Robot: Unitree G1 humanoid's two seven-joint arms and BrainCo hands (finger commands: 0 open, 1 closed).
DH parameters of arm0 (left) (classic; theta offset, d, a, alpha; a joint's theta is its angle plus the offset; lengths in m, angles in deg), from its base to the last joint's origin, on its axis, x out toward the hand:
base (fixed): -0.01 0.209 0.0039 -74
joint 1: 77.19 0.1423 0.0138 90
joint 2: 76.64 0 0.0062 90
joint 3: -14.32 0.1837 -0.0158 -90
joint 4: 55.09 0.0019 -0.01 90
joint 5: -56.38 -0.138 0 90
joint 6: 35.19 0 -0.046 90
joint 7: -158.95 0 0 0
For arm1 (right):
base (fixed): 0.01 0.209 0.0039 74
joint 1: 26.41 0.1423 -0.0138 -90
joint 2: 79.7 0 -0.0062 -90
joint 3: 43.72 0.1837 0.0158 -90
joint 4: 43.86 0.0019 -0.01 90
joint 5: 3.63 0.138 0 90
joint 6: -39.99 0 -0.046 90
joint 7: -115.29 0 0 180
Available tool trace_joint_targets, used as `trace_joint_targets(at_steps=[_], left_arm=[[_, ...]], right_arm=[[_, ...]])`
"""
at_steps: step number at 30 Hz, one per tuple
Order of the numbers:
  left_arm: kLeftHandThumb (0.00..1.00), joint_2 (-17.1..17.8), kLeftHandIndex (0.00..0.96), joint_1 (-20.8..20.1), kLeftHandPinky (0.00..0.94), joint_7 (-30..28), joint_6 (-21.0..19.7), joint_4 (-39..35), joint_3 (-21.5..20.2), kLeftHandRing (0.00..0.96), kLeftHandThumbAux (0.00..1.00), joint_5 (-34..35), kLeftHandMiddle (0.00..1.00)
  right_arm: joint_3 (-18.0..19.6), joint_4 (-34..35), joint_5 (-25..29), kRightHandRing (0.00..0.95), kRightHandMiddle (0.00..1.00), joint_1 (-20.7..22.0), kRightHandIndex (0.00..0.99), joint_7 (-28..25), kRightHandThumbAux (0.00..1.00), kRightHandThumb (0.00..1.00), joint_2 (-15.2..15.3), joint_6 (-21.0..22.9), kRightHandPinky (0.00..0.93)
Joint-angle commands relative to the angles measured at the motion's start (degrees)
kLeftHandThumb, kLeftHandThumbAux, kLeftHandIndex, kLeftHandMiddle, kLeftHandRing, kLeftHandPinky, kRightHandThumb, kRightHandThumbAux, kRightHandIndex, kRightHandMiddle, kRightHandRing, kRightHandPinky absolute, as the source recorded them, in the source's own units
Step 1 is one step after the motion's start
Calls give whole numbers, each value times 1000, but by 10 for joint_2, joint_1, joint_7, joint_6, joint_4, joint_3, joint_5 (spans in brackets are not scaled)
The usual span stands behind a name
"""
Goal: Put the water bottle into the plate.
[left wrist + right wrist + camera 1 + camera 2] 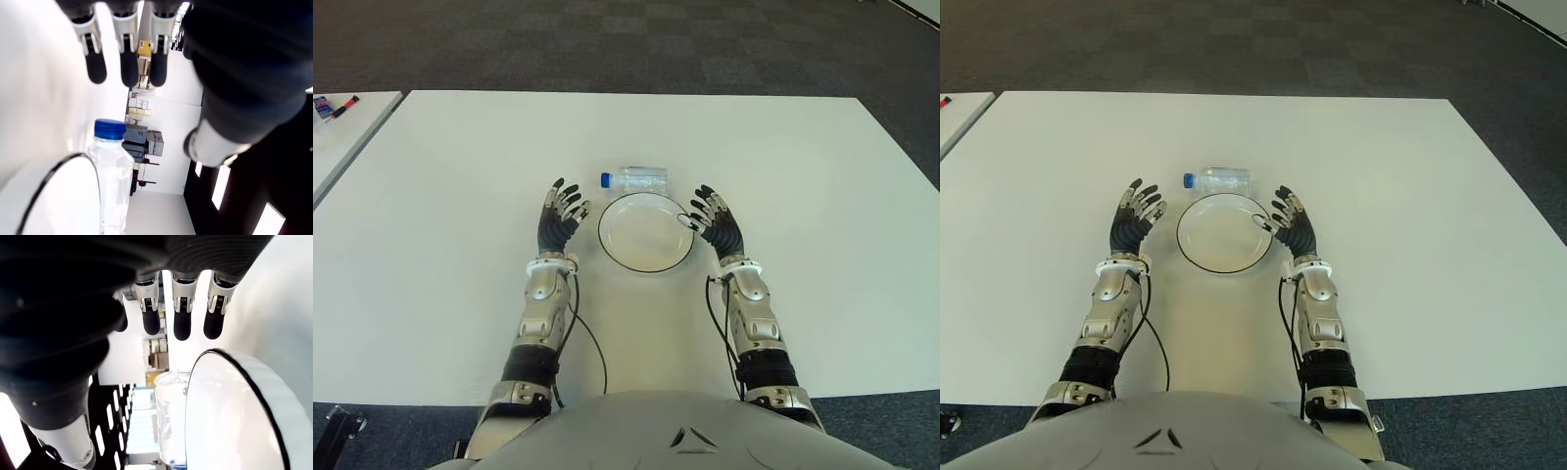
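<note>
Both hands are spread and hold nothing: left hand (560, 217) just left of the plate (646, 255), right hand (713, 220) at its right rim. Between them the white, black-rimmed plate sits on the white table (822, 196). Just beyond its far edge the water bottle (636, 179) lies on its side, blue cap pointing left

table (822, 196): carries everything below.
plate (646, 232): centre of table, before the robot.
water bottle (635, 179): on its side on the table, just behind the plate's far rim, cap pointing left.
left hand (559, 217): left of plate, apart from it, fingers spread.
right hand (715, 221): at plate's right rim, fingers spread.
</note>
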Motion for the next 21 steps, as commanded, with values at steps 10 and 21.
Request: trace_joint_targets(at_steps=[10,21], left_arm=[[254,-35,96,24,200,11,-35,-39,25,168,849,-3,164],[227,-41,109,36,203,26,-59,-64,30,173,861,0,173]], right_arm=[[0,25,16,109,104,-19,83,-25,781,165,19,30,157],[-2,40,24,118,111,-24,78,-41,772,201,27,50,167]])
